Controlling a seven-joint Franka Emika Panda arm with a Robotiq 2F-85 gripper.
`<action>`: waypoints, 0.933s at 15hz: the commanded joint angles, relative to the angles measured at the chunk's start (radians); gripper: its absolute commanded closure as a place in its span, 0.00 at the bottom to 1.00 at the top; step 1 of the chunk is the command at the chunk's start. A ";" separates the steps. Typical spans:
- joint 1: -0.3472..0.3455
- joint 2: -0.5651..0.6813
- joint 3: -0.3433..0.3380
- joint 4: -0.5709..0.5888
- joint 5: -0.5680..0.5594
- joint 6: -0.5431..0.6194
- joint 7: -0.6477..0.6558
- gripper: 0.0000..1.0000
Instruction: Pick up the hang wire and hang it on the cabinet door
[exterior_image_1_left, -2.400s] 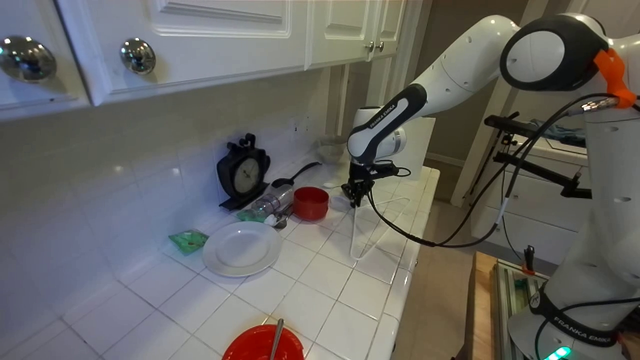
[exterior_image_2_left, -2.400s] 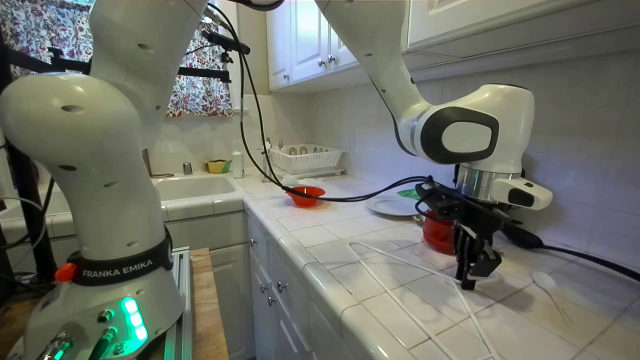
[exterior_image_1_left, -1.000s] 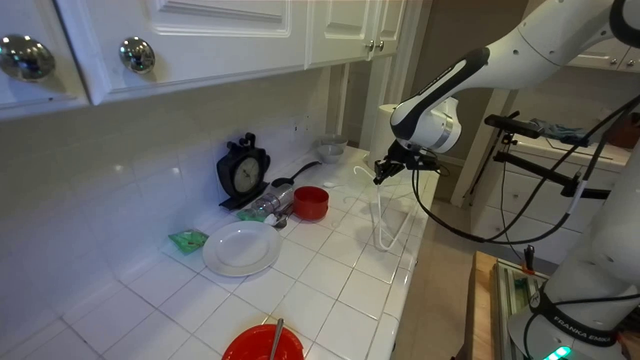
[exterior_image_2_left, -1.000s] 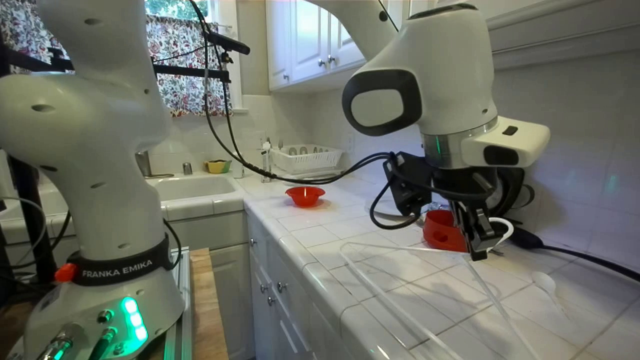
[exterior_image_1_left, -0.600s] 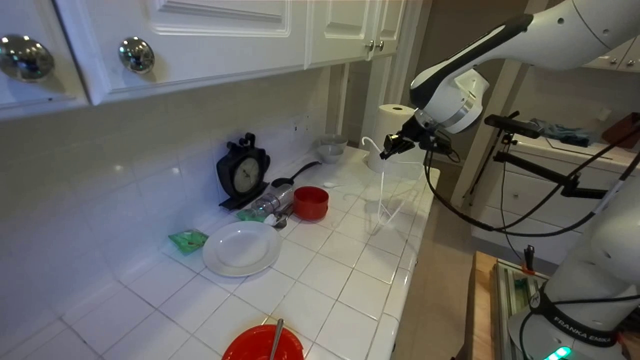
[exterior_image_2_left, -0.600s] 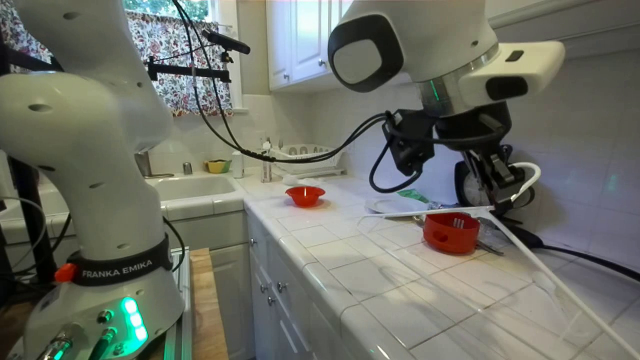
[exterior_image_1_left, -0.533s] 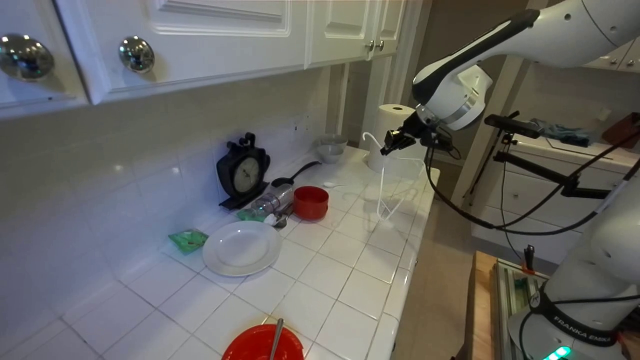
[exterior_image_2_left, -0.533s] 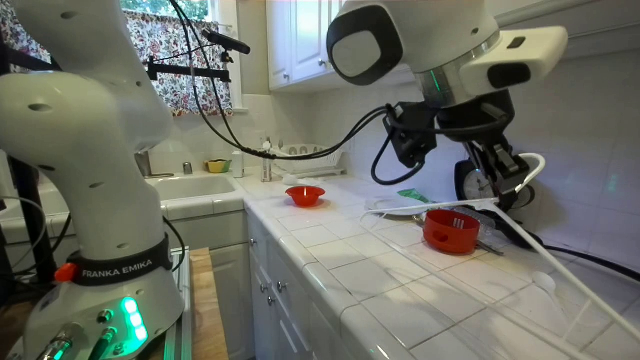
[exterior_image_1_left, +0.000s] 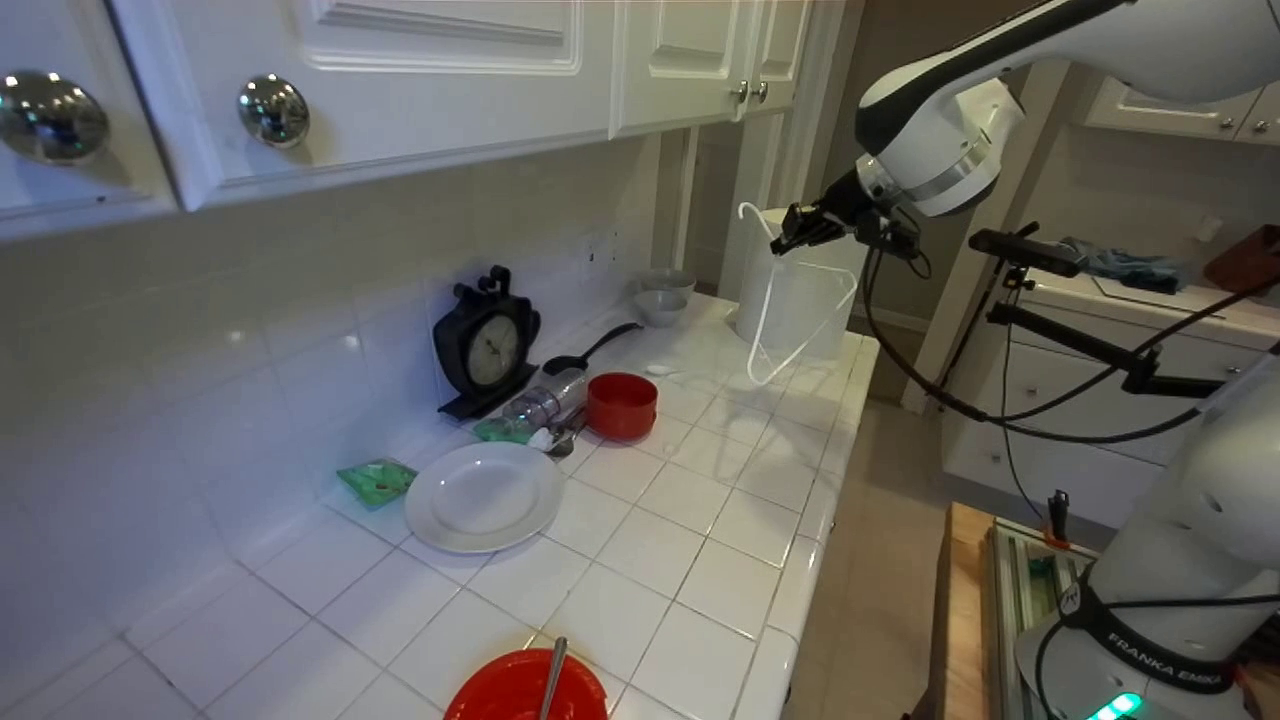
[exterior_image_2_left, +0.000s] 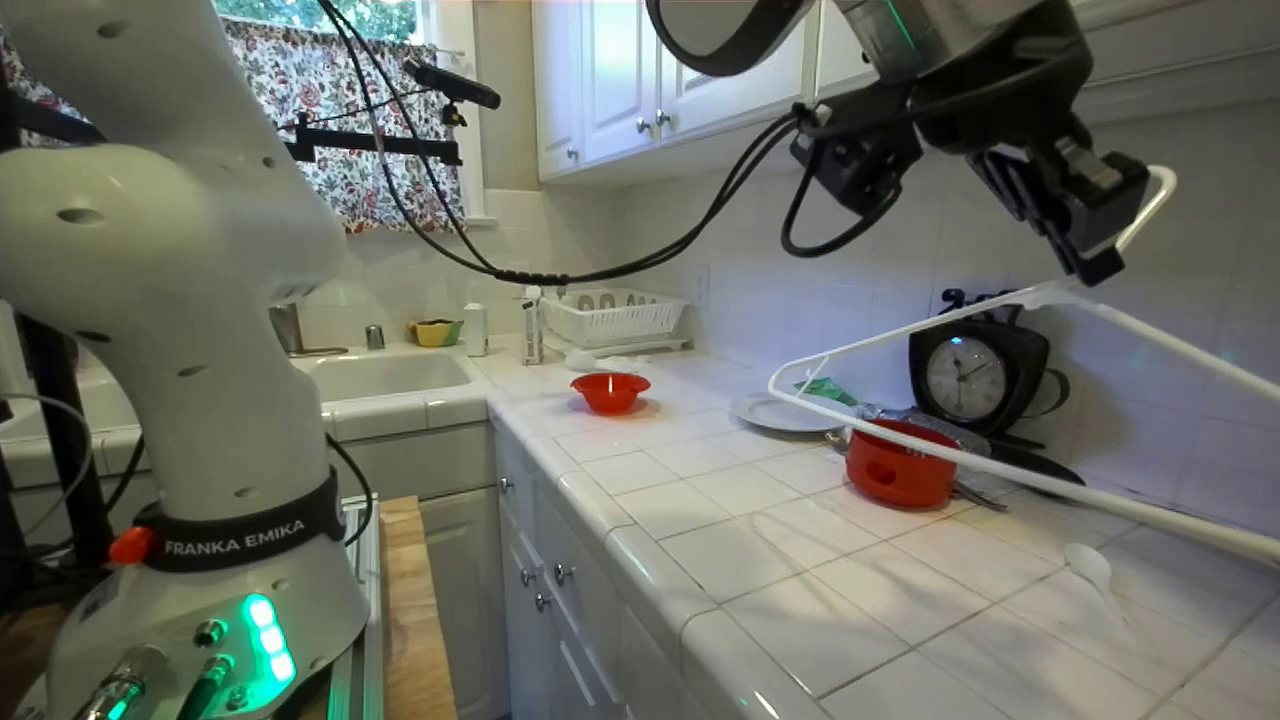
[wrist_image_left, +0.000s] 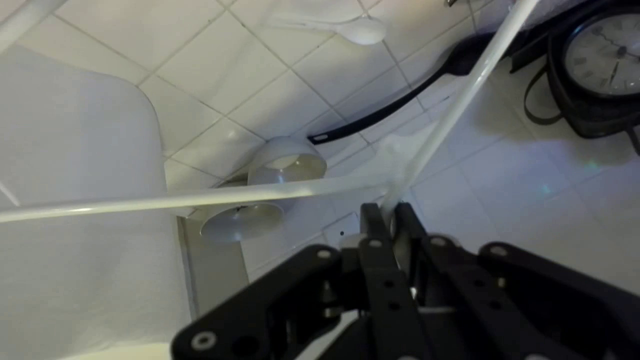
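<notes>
The white plastic hanger (exterior_image_1_left: 764, 318) is in the air above the counter, tilted, with its hook upward. My gripper (exterior_image_1_left: 780, 246) is shut on it at the neck, just under the hook. In an exterior view the hanger (exterior_image_2_left: 1170, 341) spreads below the fingertips (exterior_image_2_left: 1095, 268). In the wrist view the hanger's arms (wrist_image_left: 460, 100) meet at the fingertips (wrist_image_left: 387, 216); the hook is hidden behind the fingers. The upper white cabinet door (exterior_image_1_left: 450, 100) is closed, with a round metal knob (exterior_image_1_left: 275, 110). More cabinet doors show in an exterior view (exterior_image_2_left: 735, 85).
A paper towel roll (exterior_image_1_left: 803, 305) stands close behind the hanger. A black clock-like scale (exterior_image_1_left: 488, 345), red pot (exterior_image_1_left: 622, 407), ladle (exterior_image_1_left: 590, 352), clear bowls (exterior_image_1_left: 662, 298), white plate (exterior_image_1_left: 484, 498) and red bowl (exterior_image_1_left: 520, 690) are on the tiled counter.
The hanger lay on the counter with my gripper at its neck. The gripper has since lifted it well clear of the counter, rising steadily and tilting; the hook now points up.
</notes>
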 joint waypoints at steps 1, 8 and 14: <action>-0.001 -0.057 -0.035 0.036 0.022 -0.039 -0.034 0.94; -0.019 -0.088 -0.123 0.142 -0.001 -0.219 -0.025 0.94; 0.078 -0.098 -0.259 0.218 -0.055 -0.266 0.002 0.94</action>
